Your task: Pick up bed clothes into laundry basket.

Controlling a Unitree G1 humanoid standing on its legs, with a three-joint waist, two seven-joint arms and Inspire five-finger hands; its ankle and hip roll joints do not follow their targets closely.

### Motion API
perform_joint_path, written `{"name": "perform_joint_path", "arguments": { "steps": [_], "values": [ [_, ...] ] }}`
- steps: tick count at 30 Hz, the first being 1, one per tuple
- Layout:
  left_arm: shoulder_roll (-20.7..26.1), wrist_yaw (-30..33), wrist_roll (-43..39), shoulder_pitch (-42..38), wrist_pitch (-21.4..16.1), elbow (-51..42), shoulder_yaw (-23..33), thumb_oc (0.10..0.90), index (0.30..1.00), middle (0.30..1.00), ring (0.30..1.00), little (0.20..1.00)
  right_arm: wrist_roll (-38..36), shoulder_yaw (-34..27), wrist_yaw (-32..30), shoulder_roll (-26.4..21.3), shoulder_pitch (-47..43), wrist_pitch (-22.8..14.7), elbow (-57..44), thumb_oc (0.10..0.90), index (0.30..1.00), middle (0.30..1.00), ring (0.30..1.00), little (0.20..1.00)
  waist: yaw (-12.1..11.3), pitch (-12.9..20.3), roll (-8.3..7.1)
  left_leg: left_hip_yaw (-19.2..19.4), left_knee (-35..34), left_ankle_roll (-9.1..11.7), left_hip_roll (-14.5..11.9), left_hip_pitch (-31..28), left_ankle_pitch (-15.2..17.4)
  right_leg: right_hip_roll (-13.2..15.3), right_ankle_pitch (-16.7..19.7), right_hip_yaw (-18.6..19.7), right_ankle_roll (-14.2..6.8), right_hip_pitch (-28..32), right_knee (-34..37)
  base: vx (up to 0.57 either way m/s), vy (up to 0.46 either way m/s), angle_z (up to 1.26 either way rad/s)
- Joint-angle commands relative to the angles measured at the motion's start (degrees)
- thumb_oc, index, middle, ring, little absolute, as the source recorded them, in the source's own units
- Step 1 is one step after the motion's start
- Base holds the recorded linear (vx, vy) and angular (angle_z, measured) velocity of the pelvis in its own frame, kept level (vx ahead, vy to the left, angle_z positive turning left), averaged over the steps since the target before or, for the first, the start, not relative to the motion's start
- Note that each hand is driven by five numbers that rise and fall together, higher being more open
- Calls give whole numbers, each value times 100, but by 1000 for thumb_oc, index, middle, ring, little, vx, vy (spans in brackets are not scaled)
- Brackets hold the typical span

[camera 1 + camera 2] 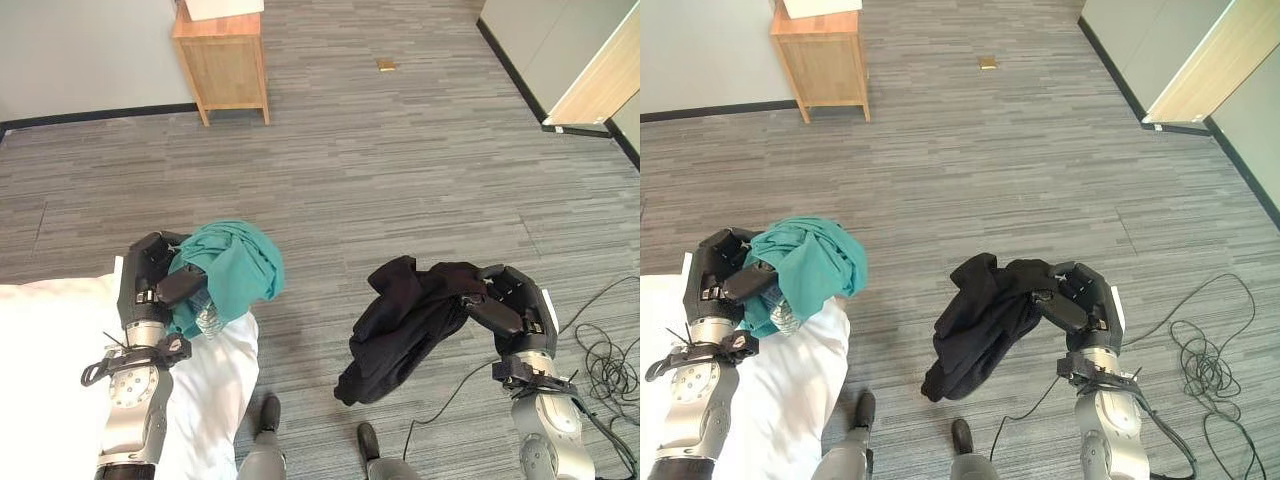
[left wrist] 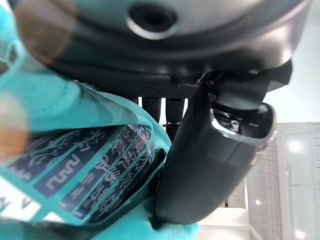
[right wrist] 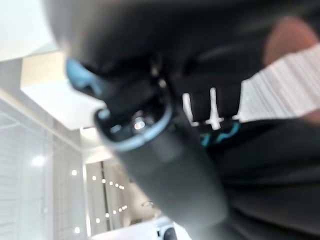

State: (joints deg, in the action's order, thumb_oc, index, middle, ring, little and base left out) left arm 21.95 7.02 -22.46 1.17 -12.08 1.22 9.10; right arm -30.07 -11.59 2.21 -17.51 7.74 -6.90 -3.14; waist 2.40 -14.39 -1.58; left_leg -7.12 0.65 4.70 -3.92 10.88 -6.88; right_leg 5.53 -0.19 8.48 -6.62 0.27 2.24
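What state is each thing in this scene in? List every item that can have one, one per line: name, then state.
Left hand: shut on the teal garment, raised.
Teal garment: bunched, held over the bed's edge.
Right hand: shut on the black garment.
Black garment: crumpled, hanging above the floor.
White bed sheet: spread out, rumpled at its edge.
Wooden nightstand: upright by the wall.

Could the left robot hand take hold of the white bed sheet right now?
Probably not: the left robot hand is already curled round a bunched teal cloth garment, so though the white bed sheet lies just beneath it, nothing is free to grasp.

Robot hand (image 2: 210,165) clutches teal patterned cloth (image 2: 80,170).
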Motion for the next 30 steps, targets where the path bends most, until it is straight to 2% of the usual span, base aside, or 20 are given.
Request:
{"name": "perform_joint_path", "arguments": {
  "steps": [1, 6, 8, 10, 11, 13, 15, 17, 18, 19, 20, 22, 23, 24, 25, 26, 27, 28, 29, 30],
  "values": [
    [501, 100, -17, -271, -677, -498, 396, 400, 300, 300, 300, 300, -131, -369, -51, -183, -381, -713, -610, 400, 300, 300, 300, 300, 41, 728, -108, 569, 443, -283, 291, -281, 1120, -370, -520, 130, 121, -334, -416, 73, 62, -6],
    [428, 236, -21, 30, -669, -527, 652, 400, 300, 300, 300, 300, -216, -447, -124, -134, -499, -759, -623, 400, 300, 300, 300, 300, -33, 652, -112, 746, 604, -431, 324, -251, 1356, -241, -577, 217, -17, -441, -639, 95, 90, -21],
    [455, 224, -6, 63, -656, -519, 706, 400, 300, 300, 300, 300, -200, -505, -129, -136, -517, -760, -635, 400, 300, 300, 300, 300, -35, 570, -8, 767, 621, -557, 377, -292, 1456, -166, -584, 293, -122, -643, -1248, 112, 128, -33],
    [454, 214, 20, 32, -625, -500, 672, 400, 300, 300, 300, 300, -186, -516, -105, -114, -484, -736, -723, 400, 300, 300, 300, 300, 64, 397, 96, 755, 576, -686, 451, -466, 1527, -209, -276, 411, -176, -1213, -2423, 144, 160, -22],
    [478, 236, 25, 2, -616, -500, 657, 400, 300, 300, 300, 300, -227, -459, -65, -73, -502, -741, -774, 400, 300, 300, 300, 300, 153, 264, 190, 754, 520, -728, 416, -564, 1526, -312, -99, 450, -158, -1520, -2957, 148, 150, -37],
    [523, 236, 69, -22, -631, -510, 603, 400, 300, 300, 300, 300, -255, -355, -17, 4, -518, -775, -772, 400, 300, 300, 300, 300, 238, 100, 357, 694, 448, -715, 338, -720, 1534, -530, -192, 394, -123, -1979, -3501, 205, 116, -22],
    [573, 215, 122, -90, -655, -506, 572, 400, 300, 300, 300, 300, -262, -287, 21, 26, -517, -781, -715, 400, 300, 300, 300, 300, 361, 124, 372, 675, 303, -632, 297, -1020, 1666, -724, -561, 294, -79, -2351, -3208, 386, 2, -7],
    [580, 162, 104, -160, -675, -501, 531, 400, 300, 300, 300, 300, -315, -301, 28, -3, -460, -779, -690, 400, 300, 300, 300, 300, 514, 217, 327, 630, 148, -503, 276, -1435, 1824, -877, -618, 274, -109, -2420, -2275, 546, -108, -18],
    [564, 194, 99, -243, -692, -450, 504, 400, 300, 300, 300, 300, -339, -319, 0, -18, -455, -812, -689, 400, 300, 300, 300, 300, 586, 256, 314, 599, 107, -410, 255, -1661, 1855, -894, -498, 209, -140, -2479, -1559, 620, -151, 2],
    [566, 207, 69, -325, -703, -399, 454, 400, 300, 300, 300, 300, -367, -340, -36, -30, -435, -831, -699, 400, 300, 300, 300, 300, 687, 298, 383, 539, 15, -321, 122, -1865, 1871, -921, -272, 107, -164, -2405, -875, 612, -184, 18],
    [558, 230, 76, -396, -712, -406, 400, 400, 300, 300, 300, 300, -378, -346, -59, -34, -406, -873, -723, 400, 300, 300, 300, 300, 775, 338, 406, 489, -1, -250, 24, -2051, 1854, -942, -77, 73, -195, -2477, -460, 609, -252, 45],
    [544, 219, 69, -465, -740, -359, 273, 400, 300, 300, 300, 300, -367, -354, -76, -85, -358, -878, -731, 400, 300, 300, 300, 300, 905, 456, 424, 368, 111, -95, -155, -2324, 1725, -988, 158, 142, -260, -2457, -495, 552, -327, 63],
    [477, 161, 43, -451, -739, -309, 177, 400, 300, 300, 300, 300, -394, -350, -49, -111, -305, -865, -715, 400, 300, 300, 300, 300, 962, 532, 473, 227, 322, 40, -286, -2317, 1413, -1010, 181, 250, -171, -2360, -564, 537, -345, 80],
    [419, 124, 60, -340, -697, -317, 268, 400, 300, 300, 300, 300, -329, -408, -32, -185, -266, -826, -716, 400, 300, 300, 300, 300, 947, 659, 508, 200, 691, 205, -478, -2319, 866, -1057, 206, 167, -52, -2322, -710, 550, -353, 108],
    [342, 87, 18, -294, -672, -350, 253, 400, 300, 300, 300, 300, -318, -426, -91, -247, -265, -851, -653, 400, 300, 300, 300, 300, 974, 694, 541, 216, 1087, 249, -599, -2247, 290, -1161, 196, 160, 16, -2272, -812, 574, -422, 71],
    [260, 40, -89, -281, -633, -332, 194, 400, 300, 300, 300, 300, -404, -481, -64, -274, -174, -811, -645, 400, 300, 300, 300, 300, 979, 746, 453, 310, 1842, 176, -722, -1963, -173, -1141, 89, 263, 175, -2046, -863, 602, -489, 48],
    [217, 5, -189, -263, -624, -332, 206, 400, 300, 300, 300, 300, -501, -537, -50, -305, -145, -854, -640, 400, 300, 300, 300, 300, 972, 752, 349, 484, 2637, 46, -850, -1692, -373, -1119, -6, 319, 315, -1809, -878, 614, -550, 4],
    [206, -27, -214, -290, -608, -350, 192, 400, 300, 300, 300, 300, -502, -605, -93, -366, -118, -868, -599, 400, 300, 300, 300, 300, 870, 700, 195, 508, 3287, -131, -692, -1270, -217, -1076, -49, 405, 458, -1585, -870, 556, -502, 5],
    [197, -55, -220, -324, -604, -374, 153, 400, 300, 300, 300, 300, -457, -670, -180, -429, -163, -906, -545, 400, 300, 300, 300, 300, 795, 626, 79, 525, 3790, -237, -497, -928, 40, -996, -34, 492, 510, -1417, -847, 510, -382, 0],
    [150, -77, -263, -335, -604, -392, 136, 400, 300, 300, 300, 300, -398, -694, -284, -542, -271, -929, -450, 400, 300, 300, 300, 300, 680, 562, 44, 565, 3926, -236, -212, -598, 336, -971, -107, 583, 568, -1193, -851, 456, -255, -5]
  ]
}}
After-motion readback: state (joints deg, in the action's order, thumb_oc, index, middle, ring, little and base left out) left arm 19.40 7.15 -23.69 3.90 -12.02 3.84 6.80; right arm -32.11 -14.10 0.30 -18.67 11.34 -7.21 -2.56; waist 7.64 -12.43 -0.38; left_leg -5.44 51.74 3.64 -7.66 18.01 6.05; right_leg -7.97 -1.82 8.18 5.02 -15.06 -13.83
